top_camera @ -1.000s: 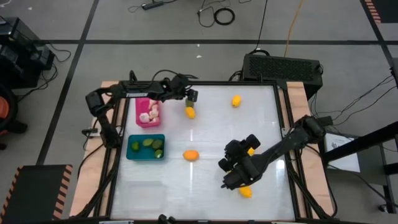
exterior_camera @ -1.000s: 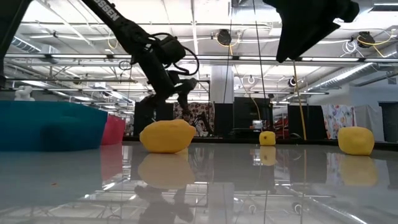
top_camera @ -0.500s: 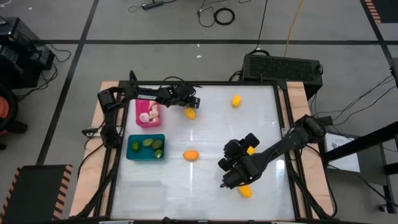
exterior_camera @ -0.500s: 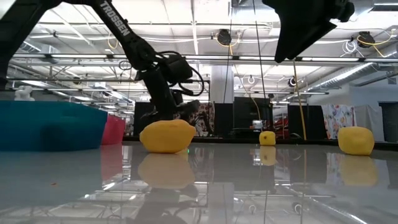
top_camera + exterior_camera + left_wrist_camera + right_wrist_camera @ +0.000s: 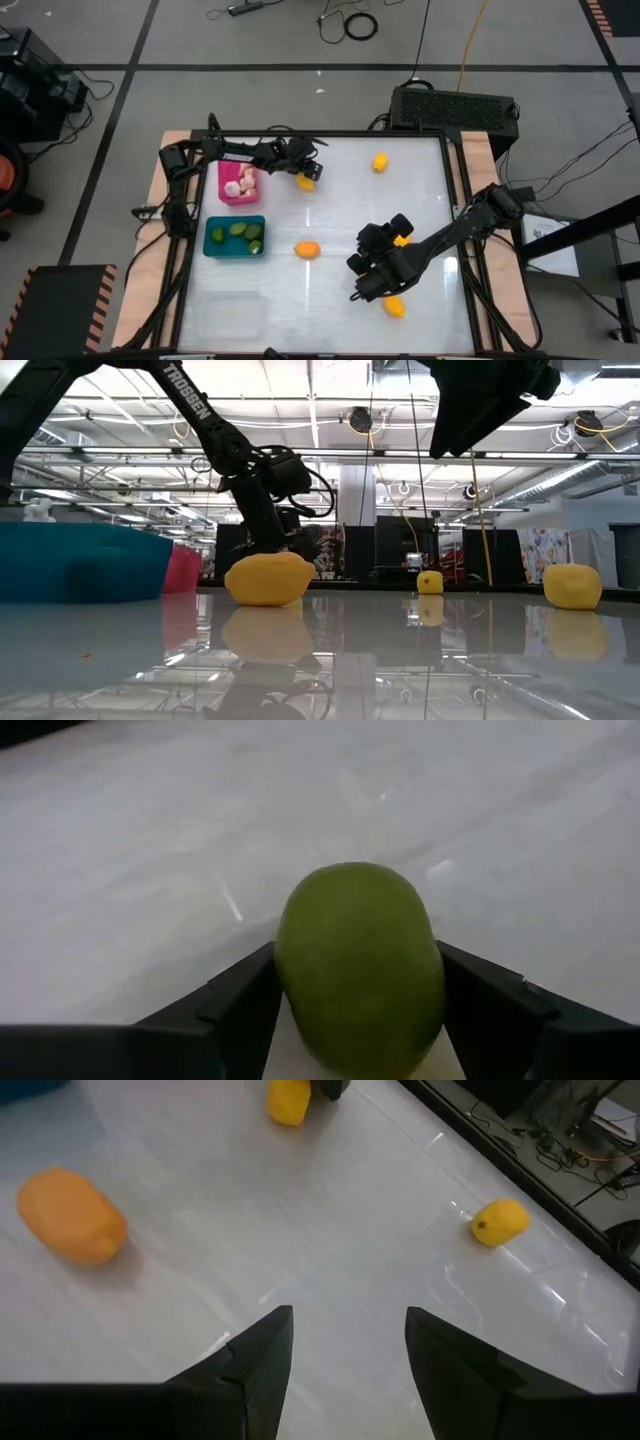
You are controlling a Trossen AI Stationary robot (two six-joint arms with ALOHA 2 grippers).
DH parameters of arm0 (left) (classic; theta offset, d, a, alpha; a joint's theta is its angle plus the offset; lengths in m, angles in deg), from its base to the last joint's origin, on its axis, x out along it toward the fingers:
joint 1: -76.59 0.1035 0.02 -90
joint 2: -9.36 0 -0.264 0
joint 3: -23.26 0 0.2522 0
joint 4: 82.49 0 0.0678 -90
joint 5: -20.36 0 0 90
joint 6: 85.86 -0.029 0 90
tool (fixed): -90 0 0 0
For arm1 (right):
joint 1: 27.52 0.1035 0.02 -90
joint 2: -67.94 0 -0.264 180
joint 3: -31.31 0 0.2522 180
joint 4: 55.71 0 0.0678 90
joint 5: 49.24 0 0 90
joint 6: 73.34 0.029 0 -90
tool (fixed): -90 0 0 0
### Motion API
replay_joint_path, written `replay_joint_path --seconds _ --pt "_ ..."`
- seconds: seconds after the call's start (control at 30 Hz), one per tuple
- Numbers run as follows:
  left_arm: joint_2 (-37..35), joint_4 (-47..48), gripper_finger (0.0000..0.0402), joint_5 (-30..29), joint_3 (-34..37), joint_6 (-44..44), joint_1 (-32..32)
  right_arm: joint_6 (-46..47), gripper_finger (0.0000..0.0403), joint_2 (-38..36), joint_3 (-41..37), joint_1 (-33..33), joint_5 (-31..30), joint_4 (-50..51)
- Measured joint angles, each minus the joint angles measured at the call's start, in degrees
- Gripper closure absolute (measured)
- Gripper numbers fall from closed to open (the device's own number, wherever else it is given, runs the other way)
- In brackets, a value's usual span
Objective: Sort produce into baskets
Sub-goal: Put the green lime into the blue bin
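Note:
A yellow oval fruit (image 5: 305, 182) lies on the white table beside the pink basket (image 5: 224, 181), which holds pale bulbs. My left gripper (image 5: 303, 174) is down over a green fruit beside it, one finger on each side. The teal basket (image 5: 216, 238) holds dark green ovals. An orange fruit (image 5: 307, 249) lies mid-table. My right gripper (image 5: 345, 1345) hangs open above the table's right half, nothing between its fingers. A yellow fruit (image 5: 396, 307) lies just beside it. My left gripper has the green fruit between its two fingers (image 5: 240, 1010), which lie against the fruit's two long sides (image 5: 295, 975). The fingers come slanting down from the table's left. The fruit lies on the table under them.
Another yellow fruit (image 5: 380, 162) lies near the far edge, and one (image 5: 403, 240) shows under my right arm. The near left of the table is bare white surface. A black box (image 5: 455, 108) stands behind the far edge.
My left gripper has come down from above the green fruit until its fingers stand around it near the table. The fruit has kept its place beside the pink basket.

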Motion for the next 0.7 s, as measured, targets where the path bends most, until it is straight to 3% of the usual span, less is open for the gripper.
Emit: replay_joint_path --seconds 0.17,0.4,0.7 --pt "-0.1 -0.8 0.0180 0.0 0.0 -0.4 0.0 -0.8 0.0216 0.0 0.0 0.0 0.2 -2.7" --pt "-2.0 -1.4 0.0186 -0.7 0.1 -2.9 0.0 -3.8 0.0216 0.0 0.0 0.0 0.3 -6.3" --pt "-13.5 0.6 0.0187 2.9 0.1 -11.6 -1.5 -7.0 0.0216 0.0 0.0 0.0 0.2 -11.0"
